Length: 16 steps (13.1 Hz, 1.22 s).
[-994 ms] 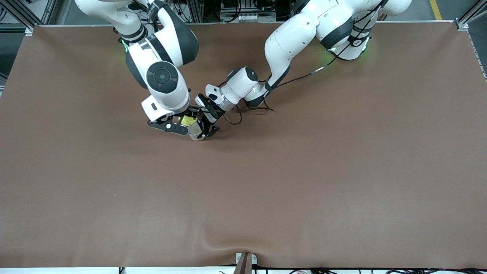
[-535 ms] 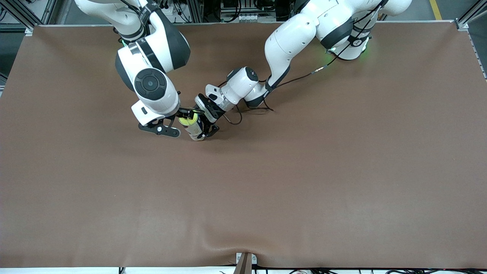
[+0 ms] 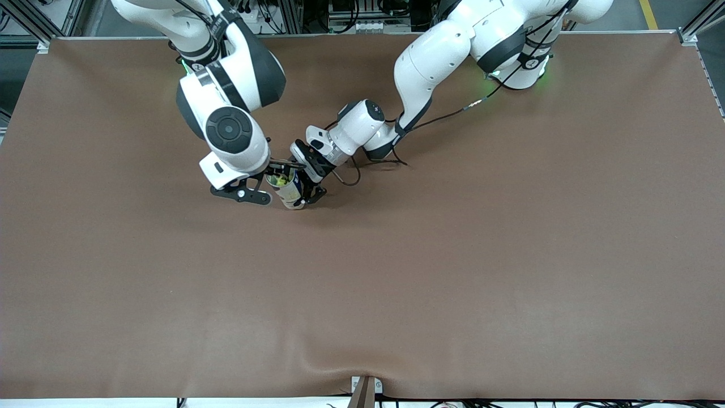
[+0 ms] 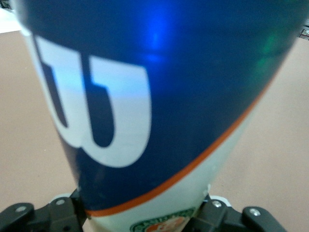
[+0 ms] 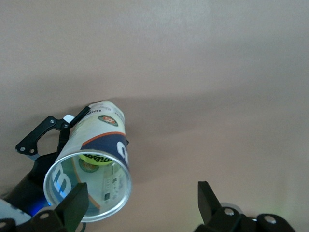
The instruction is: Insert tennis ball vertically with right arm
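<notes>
Yellow-green, the tennis ball point(image 5: 94, 158) is seen lying inside the upright can point(image 3: 287, 191), well in from the table's point(image 3: 510, 255) edges. The can is gripped low by the left gripper point(image 3: 308, 187). The right gripper point(image 5: 140, 200) is held wide open, empty, over the can's mouth.

Two arms are seen, each with one gripper: the left gripper point(image 3: 306, 190) and the right gripper point(image 5: 140, 203), two in all. One can point(image 5: 94, 164) is counted, clamped between the left gripper's fingers and lying just under the right gripper's parted fingers. One ball point(image 5: 95, 158) is counted, inside the can. One table point(image 3: 453, 255) is seen.
</notes>
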Tool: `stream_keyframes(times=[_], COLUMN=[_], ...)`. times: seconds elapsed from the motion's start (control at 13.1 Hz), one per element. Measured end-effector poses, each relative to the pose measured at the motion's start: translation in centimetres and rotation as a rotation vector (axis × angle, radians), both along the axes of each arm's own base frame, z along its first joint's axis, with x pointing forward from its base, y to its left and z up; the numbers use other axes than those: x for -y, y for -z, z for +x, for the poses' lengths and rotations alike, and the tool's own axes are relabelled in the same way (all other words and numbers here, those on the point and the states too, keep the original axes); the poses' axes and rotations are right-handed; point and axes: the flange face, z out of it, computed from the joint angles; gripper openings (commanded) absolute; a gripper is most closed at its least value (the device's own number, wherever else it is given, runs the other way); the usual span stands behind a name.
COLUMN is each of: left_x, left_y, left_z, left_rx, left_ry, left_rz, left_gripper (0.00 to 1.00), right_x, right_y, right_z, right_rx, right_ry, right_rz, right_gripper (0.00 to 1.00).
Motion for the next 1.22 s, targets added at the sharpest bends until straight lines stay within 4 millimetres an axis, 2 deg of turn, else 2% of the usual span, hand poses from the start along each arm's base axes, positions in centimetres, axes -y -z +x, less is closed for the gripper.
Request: stream_keyframes(times=[0.15,0.38,0.54,0.92,1.07,1.22], left_x=[-0.1,-0.2,-0.2,0.1,0.3,0.3], left_y=[0.2,0.4,0.5,-0.5,-1.0,-1.1], left_z=[0.0,-0.2,-0.2,-0.4,-0.8,-1.3], left_rx=[-0.009,-0.024,-0.034,-0.056,-0.061,-0.065], left_ry=[-0.007,-0.017,-0.028,-0.053,-0.056,-0.049], left_rz=[0.001,0.002,0.0,-0.019,-0.025,-0.018], left_gripper=[1.0,1.0,1.0,1.0,1.0,1.0], right_x=[3.4,9.7,13.2,20.4,21.9,22.0], right_y=[-3.9,-11.7,-15.1,-20.5,-22.1,-22.9], right_z=[2.0,4.6,5.6,6.5,6.8,6.9], right_rx=[0.018,0.051,0.072,0.104,0.137,0.153], right_ry=[-0.014,-0.066,-0.092,-0.13,-0.157,-0.178], right_rz=[0.03,0.083,0.107,0.137,0.147,0.152], right_gripper=[1.0,1.0,1.0,1.0,1.0,1.0])
